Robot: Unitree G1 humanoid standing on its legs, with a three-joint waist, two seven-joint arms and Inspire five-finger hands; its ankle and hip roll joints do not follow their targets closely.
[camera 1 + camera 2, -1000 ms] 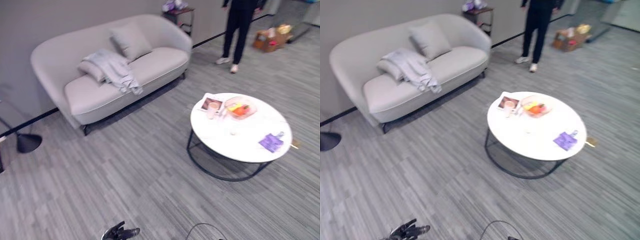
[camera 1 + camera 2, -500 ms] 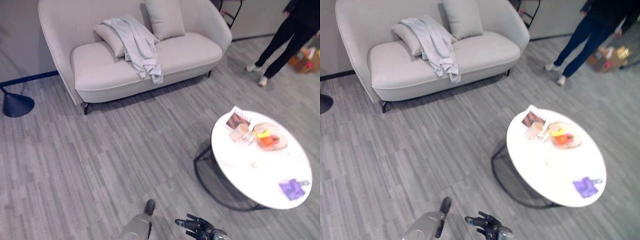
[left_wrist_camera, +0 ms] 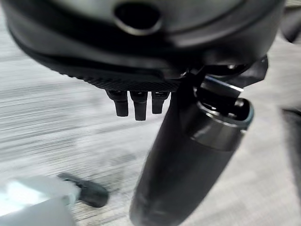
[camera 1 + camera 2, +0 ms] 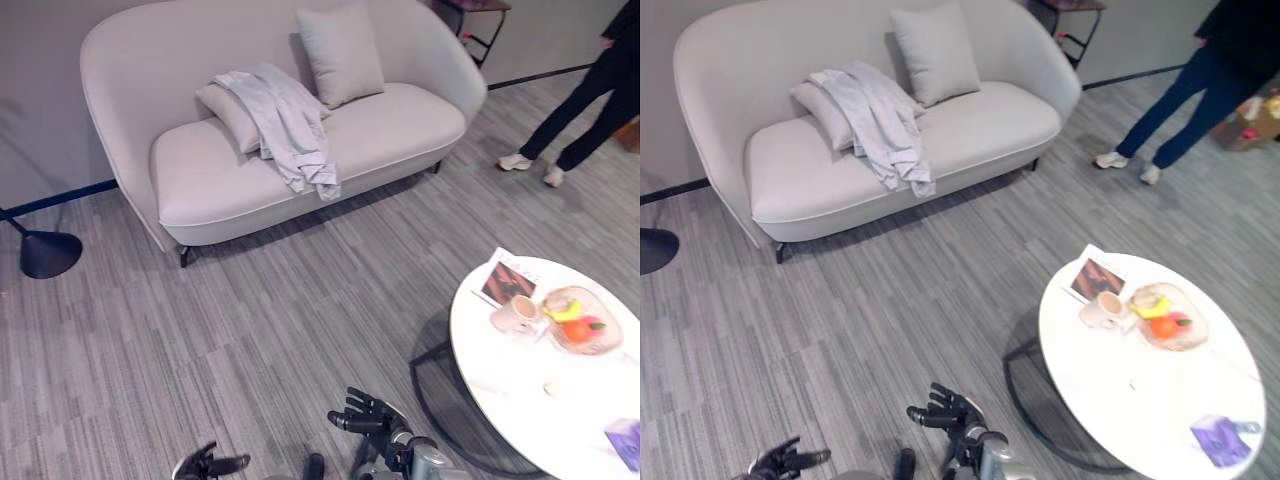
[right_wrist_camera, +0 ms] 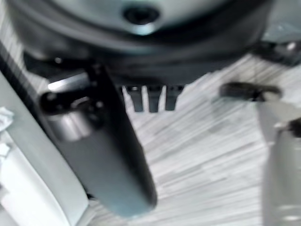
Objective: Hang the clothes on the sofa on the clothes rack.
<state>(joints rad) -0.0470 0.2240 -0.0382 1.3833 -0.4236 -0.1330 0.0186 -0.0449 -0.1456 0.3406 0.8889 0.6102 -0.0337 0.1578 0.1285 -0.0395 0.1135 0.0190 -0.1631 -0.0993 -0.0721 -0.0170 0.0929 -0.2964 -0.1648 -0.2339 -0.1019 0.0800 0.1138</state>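
Left eye view: pale grey garment (image 4: 285,128) draped over a cushion on the light grey two-seat sofa (image 4: 190,190), hem hanging past the seat edge. Both dark hands low over the grey striped floor (image 4: 250,330), well apart from the sofa: left hand (image 4: 208,466) and right hand (image 4: 368,418) with fingers spread, empty. Round white surface (image 4: 520,390) at right.

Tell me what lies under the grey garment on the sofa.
The grey garment drapes over a small cushion and the sofa seat, its hem overhanging the front edge. Anything beneath its folds is hidden.
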